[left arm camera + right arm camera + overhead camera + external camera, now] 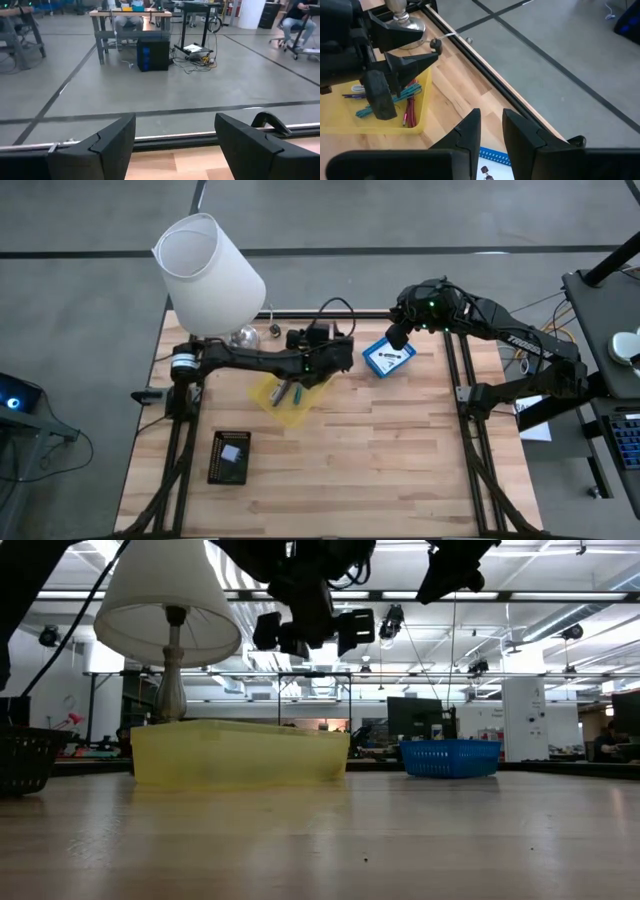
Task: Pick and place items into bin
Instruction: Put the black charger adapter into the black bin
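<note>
A yellow bin (268, 392) lies on the table's middle left. In it are a teal pen (298, 394), a teal coiled piece (390, 101) and a slim reddish-purple stick (410, 109). My left gripper (175, 127) hangs above the bin's far right corner (345, 356), nearly level, open, with nothing between its fingers. A blue bin (374, 368) to the right holds a white packet (390, 356). My right gripper (491, 120) hovers over it (400, 336), slanting down. Its fingers stand a narrow gap apart, with nothing between them.
A white lamp (210, 272) stands at the far left corner, its silvery base (402, 20) just behind the yellow bin. A black mesh basket (230, 457) with a small pale piece sits near the left front. Bare wood lies across the table's near half.
</note>
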`<act>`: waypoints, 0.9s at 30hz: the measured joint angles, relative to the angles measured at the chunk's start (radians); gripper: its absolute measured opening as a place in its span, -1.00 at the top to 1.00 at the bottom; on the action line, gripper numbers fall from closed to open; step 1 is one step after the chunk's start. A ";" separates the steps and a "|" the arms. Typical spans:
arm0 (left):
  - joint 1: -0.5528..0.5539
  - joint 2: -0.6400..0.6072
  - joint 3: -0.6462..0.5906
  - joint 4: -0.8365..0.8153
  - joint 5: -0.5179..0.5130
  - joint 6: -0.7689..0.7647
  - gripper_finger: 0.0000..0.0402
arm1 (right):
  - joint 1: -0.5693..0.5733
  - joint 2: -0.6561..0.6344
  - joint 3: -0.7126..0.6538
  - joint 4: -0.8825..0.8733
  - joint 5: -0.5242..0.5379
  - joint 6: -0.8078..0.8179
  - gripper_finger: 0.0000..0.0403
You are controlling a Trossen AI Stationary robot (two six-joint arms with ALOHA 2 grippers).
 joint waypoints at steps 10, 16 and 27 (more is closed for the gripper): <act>0.014 -0.005 -0.122 -0.113 0.048 -0.320 -0.16 | 0.000 0.000 0.000 -0.027 -0.003 0.013 0.66; 0.014 -0.014 -0.122 -0.326 0.060 -0.365 -0.06 | 0.000 0.000 0.000 -0.029 -0.003 0.019 0.66; 0.087 -0.019 -0.127 -0.662 0.188 -0.842 0.05 | 0.000 0.000 0.000 -0.032 -0.006 0.024 0.66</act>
